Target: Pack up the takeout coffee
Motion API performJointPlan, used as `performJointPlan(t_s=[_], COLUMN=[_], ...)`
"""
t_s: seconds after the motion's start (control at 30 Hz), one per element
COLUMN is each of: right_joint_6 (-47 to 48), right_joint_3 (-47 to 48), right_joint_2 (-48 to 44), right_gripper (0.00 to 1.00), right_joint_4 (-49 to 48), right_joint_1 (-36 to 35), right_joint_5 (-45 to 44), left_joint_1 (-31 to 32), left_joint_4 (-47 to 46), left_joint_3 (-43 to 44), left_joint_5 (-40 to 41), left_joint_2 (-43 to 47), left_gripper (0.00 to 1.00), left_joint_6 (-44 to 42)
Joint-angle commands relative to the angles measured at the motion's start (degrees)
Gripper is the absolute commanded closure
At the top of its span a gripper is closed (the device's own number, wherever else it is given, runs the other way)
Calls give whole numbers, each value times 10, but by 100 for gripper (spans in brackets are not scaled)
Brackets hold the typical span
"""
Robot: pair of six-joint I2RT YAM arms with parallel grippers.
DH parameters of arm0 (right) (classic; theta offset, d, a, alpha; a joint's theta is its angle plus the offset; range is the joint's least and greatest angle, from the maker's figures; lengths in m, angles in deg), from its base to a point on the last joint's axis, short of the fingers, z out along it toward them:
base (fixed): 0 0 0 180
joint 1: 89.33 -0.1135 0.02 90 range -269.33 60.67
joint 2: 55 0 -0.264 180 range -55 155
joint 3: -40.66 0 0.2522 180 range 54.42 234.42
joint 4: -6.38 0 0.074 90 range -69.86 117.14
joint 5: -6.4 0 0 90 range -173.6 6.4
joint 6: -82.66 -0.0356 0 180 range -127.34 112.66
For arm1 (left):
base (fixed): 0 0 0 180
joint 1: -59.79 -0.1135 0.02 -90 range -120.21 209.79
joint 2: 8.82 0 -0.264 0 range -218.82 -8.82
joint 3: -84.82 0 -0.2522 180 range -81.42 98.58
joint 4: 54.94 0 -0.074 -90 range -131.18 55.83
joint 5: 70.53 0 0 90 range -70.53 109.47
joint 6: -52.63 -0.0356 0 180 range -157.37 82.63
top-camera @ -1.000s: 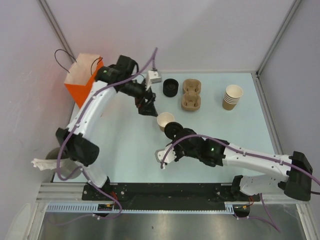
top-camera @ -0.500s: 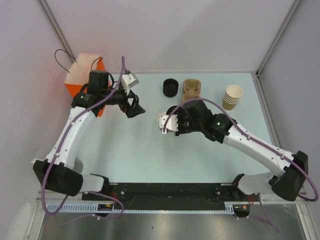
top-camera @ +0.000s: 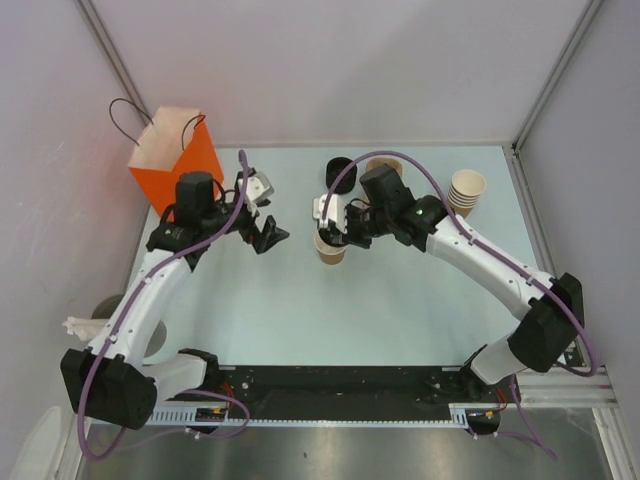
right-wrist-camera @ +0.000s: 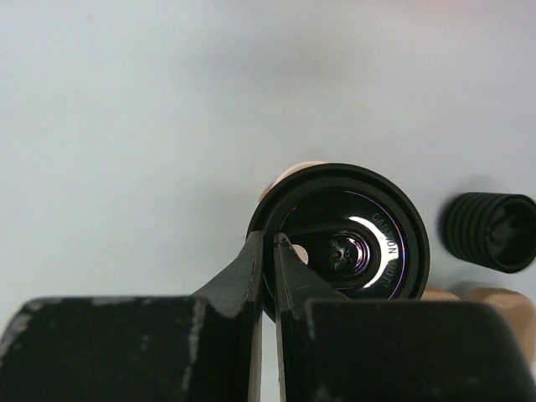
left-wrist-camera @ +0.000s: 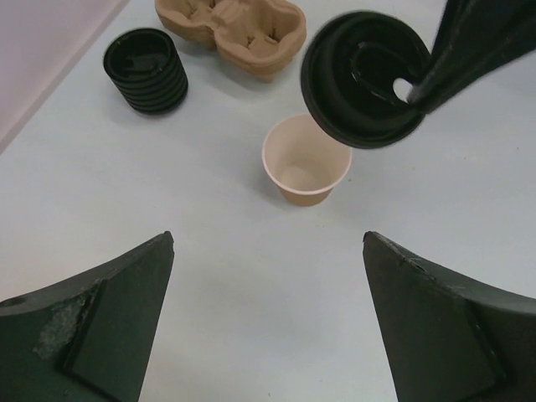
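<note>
— Pinching what, the right gripper [right-wrist-camera: 270, 244]?
— The lid [right-wrist-camera: 343, 243]. The jaws are closed on its edge, and its lettered top faces the wrist camera.
— Where is the cup [left-wrist-camera: 306, 161]?
— Upright on the table [top-camera: 300, 320], near the middle. It is open and pale inside, with nothing in it.
— Is the lid on it?
— No. The lid hangs in the air over the cup, a little off to one side. From the right wrist only a sliver of the rim shows past the lid.
— And the left gripper [left-wrist-camera: 268, 243]?
— Spread wide, holding nothing. It points at the cup from the left and stays apart from it.
— What else is on the table?
— A black lid stack [left-wrist-camera: 146, 71] and a brown carrier [left-wrist-camera: 230, 33] stand side by side behind the cup, toward the far edge. A tan cup stack [top-camera: 465, 192] sits to the far right. An orange bag [top-camera: 175, 160] stands upright at the far left corner, beyond the left arm.
</note>
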State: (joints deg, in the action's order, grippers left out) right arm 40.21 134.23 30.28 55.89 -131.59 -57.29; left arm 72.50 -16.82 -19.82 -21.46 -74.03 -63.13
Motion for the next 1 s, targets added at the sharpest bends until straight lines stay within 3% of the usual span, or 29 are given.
performJointPlan(t_s=[0.0, 0.13, 0.43, 0.97], right_joint_6=[-77, -120, -163, -184], right_joint_3=[36, 47, 55, 55], right_joint_2=[30, 65, 125, 154], right_gripper=[100, 100, 100, 100], right_joint_4=[-56, -87, -110, -120], right_joint_1=[38, 65, 67, 66], right_joint_5=[95, 145, 127, 106], left_joint_1=[-3, -3, -3, 3], left_joint_4=[-84, -114, -167, -127], left_joint_3=[-45, -69, -123, -113], left_joint_5=[-37, -57, -55, -91], left_joint_2=[2, -11, 18, -29], left_gripper=[1, 1, 1, 1], left_joint_6=[-22, -19, 2, -8])
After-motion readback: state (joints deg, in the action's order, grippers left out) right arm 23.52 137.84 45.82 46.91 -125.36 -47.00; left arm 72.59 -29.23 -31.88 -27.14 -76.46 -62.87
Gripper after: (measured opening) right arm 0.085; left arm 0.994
